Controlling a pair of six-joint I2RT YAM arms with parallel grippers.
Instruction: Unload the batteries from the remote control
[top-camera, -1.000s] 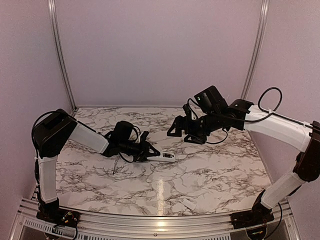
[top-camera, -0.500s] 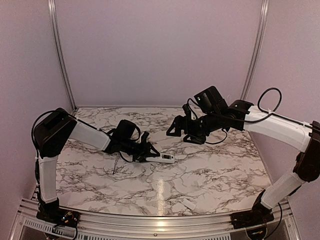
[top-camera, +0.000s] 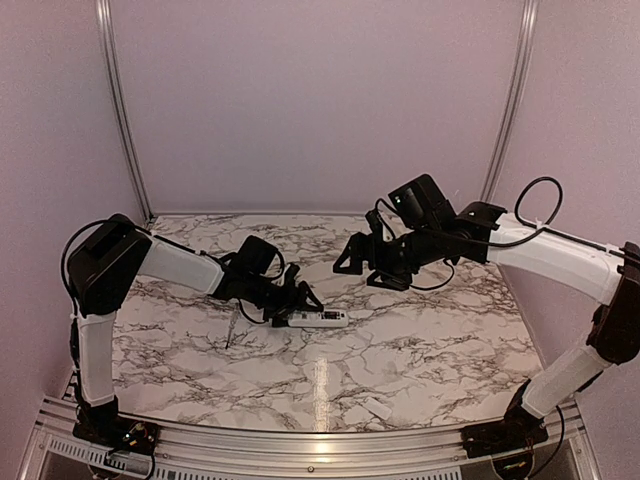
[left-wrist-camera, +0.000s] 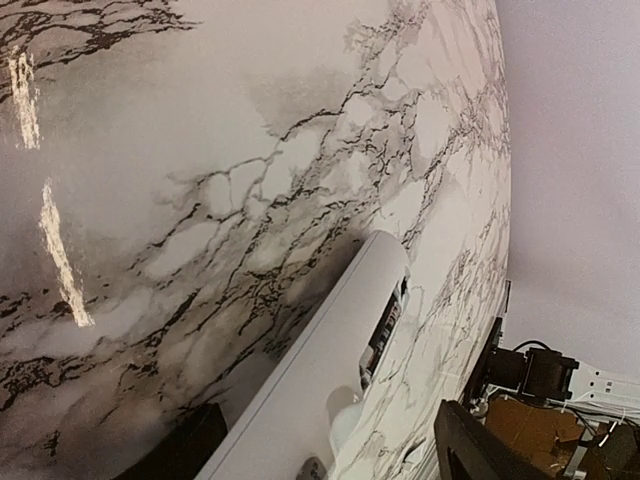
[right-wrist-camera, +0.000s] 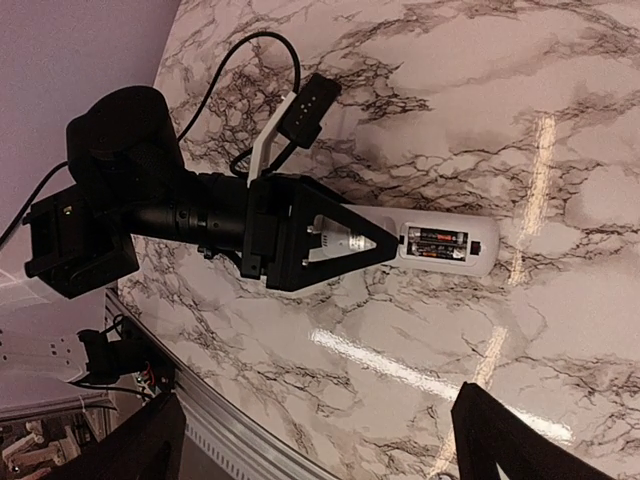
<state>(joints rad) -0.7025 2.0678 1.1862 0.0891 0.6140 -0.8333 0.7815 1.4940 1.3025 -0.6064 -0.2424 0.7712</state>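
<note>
Across the middle of the table (top-camera: 430, 350), seen from above, the remote (top-camera: 320, 318) lies flat. The left gripper (top-camera: 303, 303) is low at its left end, and the right gripper (top-camera: 358, 270) hangs above and behind it, well apart. I judge the remote light, stiff and slick, likely to skate on the polished top. I would pin it across its long sides at the closed end, away from the cells. A thin tool (top-camera: 232, 330) lies to its left, and a small white cover (top-camera: 378, 408) sits near the front edge.

On the left wrist camera, the remote runs up between my left fingers (left-wrist-camera: 185, 455). They stand apart, gripping nothing, with bare table showing beside the right-hand one. Against the other I cannot tell whether the pad brushes the casing. The uncovered bay (left-wrist-camera: 385, 325) shows edge-on along the remote's far part.

On the right wrist camera, the batteries (right-wrist-camera: 438, 240) sit in the bay toward the remote's free end, just beyond the left fingertips. They are two slim dark cells with paler print, lying lengthways. I judge them small, hard, smooth and probably spring-seated, so I would lever one end up first, then pinch across the barrel. My right fingers (right-wrist-camera: 520, 440) are spread wide at the frame's bottom corners, holding nothing.
</note>
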